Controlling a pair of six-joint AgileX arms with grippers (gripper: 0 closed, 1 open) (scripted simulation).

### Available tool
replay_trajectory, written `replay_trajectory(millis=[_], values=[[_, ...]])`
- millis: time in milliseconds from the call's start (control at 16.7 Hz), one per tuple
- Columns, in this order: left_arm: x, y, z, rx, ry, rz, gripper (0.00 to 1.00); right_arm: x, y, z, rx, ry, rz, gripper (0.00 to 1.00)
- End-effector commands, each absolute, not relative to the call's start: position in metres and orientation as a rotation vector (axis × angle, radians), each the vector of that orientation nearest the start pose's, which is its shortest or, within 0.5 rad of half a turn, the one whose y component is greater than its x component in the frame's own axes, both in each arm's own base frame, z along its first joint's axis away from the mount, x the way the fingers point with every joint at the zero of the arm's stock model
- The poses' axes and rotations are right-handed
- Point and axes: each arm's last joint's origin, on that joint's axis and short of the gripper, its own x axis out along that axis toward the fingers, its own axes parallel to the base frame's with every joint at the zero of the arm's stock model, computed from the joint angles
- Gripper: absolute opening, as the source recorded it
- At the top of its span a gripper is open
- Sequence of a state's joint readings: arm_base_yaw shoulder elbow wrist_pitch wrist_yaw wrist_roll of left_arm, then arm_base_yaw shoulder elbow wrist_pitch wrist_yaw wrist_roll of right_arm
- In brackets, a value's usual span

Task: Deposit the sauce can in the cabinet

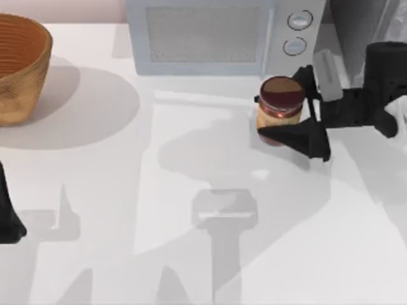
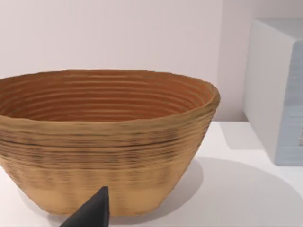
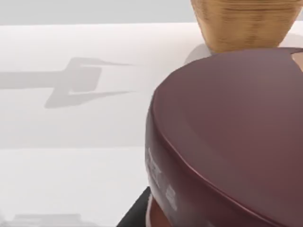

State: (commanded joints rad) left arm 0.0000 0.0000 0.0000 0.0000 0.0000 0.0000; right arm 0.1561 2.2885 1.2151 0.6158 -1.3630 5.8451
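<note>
Top view: the sauce can (image 1: 280, 109) is seen upright between the two dark fingers of the right gripper (image 1: 299, 108), one finger on its far side towards the microwave (image 1: 210, 35), the other on its near side. The fingers are closed narrowly onto the can's body, so the can is judged to be held. Whether it rests on the table (image 1: 127, 190) or is lifted just clear cannot be told; a shadow lies offset from it, which hints at a lift.

Right wrist view: the maroon lid of the can (image 3: 227, 137) sits directly ahead of the gripper and very near, with a dark finger edge (image 3: 135, 213) below it. Beyond the can, well apart, the woven basket (image 3: 246, 23) is seen at the far side of the table.

The cabinet (image 1: 359, 25) is taken to be the dark panel beside the microwave, behind the right arm; its door state cannot be told.

The left gripper (image 1: 9, 216) is parked at the table's left edge, well apart from the can. Left wrist view: one dark fingertip (image 2: 92, 213) is seen before the basket (image 2: 104, 142); the finger spacing cannot be told.

Progress, as judged: grasp done. Transfer to the cabinet and release are still left.
</note>
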Motion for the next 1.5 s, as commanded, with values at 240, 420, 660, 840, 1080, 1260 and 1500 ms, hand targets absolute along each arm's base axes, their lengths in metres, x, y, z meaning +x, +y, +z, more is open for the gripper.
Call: replay_trajectory(millis=[240, 420, 660, 840, 1080, 1260, 1500], values=[[0.106, -0.001, 0.160, 0.000, 0.000, 0.000, 1.00, 0.423, 0.100, 0.133, -0.071, 0.077, 1.561, 0.00], [0.106, -0.001, 0.160, 0.000, 0.000, 0.000, 1.00, 0.418, 0.100, 0.162, -0.073, 0.080, 1.558, 0.00], [0.106, -0.001, 0.160, 0.000, 0.000, 0.000, 1.00, 0.416, 0.100, 0.170, -0.079, 0.077, 1.555, 0.00], [0.106, -0.001, 0.160, 0.000, 0.000, 0.000, 1.00, 0.416, 0.100, 0.168, -0.076, 0.079, 1.555, 0.00], [0.106, -0.001, 0.160, 0.000, 0.000, 0.000, 1.00, 0.418, 0.089, 0.174, -0.165, 0.024, 1.486, 0.00], [0.106, -0.001, 0.160, 0.000, 0.000, 0.000, 1.00, 0.410, 0.075, 0.181, -0.331, -0.052, 1.379, 0.00], [0.106, -0.001, 0.160, 0.000, 0.000, 0.000, 1.00, 0.388, 0.066, 0.195, -0.692, -0.208, 1.237, 0.00]])
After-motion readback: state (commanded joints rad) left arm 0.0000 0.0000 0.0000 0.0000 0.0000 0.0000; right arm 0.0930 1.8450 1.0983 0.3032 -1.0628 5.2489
